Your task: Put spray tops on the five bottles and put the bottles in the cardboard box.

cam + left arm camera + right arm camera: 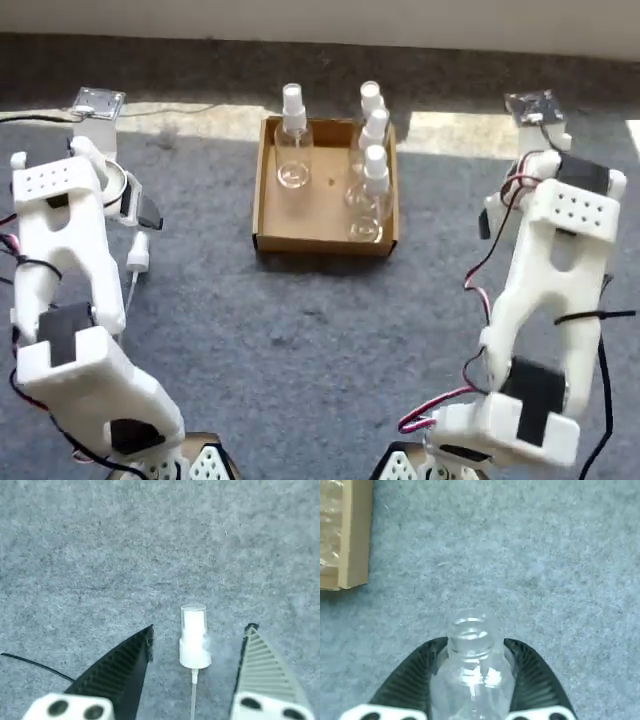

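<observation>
Spray top [193, 637] between jaws of wide-open left gripper [200, 627], touching neither. Right gripper [475, 642] clamped around uncapped bottle [470, 667].

Left wrist view: the dip tube [193, 695] of the spray top [193, 637] runs off the frame edge, so its end is cut. Fingers of left tool [200, 628] are cropped at that same edge. The black cable [30, 662] exits the frame too.

Right wrist view: the uncapped bottle [472, 670] is cropped below the shoulders, and the right tool [476, 642] covers both flanks. The cardboard box [357, 535] is cropped to one corner, contents just glare.

High view: three capped bottles [372, 170] overlap and their clear bodies merge, can't separate them. Left arm [60, 260] and right arm [555, 270] bases are cut off at the bottom.
</observation>
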{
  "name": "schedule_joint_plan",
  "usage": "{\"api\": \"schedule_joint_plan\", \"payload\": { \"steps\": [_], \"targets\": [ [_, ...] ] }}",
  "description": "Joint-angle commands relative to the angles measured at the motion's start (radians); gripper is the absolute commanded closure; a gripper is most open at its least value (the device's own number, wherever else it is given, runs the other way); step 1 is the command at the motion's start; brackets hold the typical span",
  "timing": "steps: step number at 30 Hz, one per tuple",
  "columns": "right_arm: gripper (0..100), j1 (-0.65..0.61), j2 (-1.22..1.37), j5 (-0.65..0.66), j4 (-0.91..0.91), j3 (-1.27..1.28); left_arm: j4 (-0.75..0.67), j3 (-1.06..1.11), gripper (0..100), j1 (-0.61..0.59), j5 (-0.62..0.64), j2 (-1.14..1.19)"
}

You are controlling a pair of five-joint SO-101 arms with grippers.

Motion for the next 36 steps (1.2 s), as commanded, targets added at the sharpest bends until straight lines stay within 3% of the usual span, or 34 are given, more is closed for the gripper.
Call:
{"api": "schedule_joint_plan", "payload": {
  "steps": [1, 5, 17, 23, 30, 36],
  "targets": [
    [99.5, -0.013, -0.225, 0.017, -0.157, 0.292, 0.005, -0.088, 73, 0.008, 0.005, 0.073],
    [99.5, -0.013, -0.366, 0.018, -0.186, 0.472, 0.003, -0.099, 76, 0.015, 0.002, 0.145],
    [99.5, -0.053, -0.473, 0.018, -0.139, 0.509, 0.006, -0.091, 80, 0.002, -0.061, 0.285],
    [99.5, -0.177, -0.475, 0.017, -0.140, 0.507, 0.009, -0.091, 95, 0.004, -0.127, 0.329],
    [99.5, -0.357, -0.475, 0.008, -0.140, 0.503, 0.011, -0.094, 99, -0.021, -0.130, 0.200],
    [99.5, -0.572, -0.605, -0.178, -0.150, 0.503, 0.075, -0.090, 99, -0.035, -0.130, -0.031]
  ]
}}
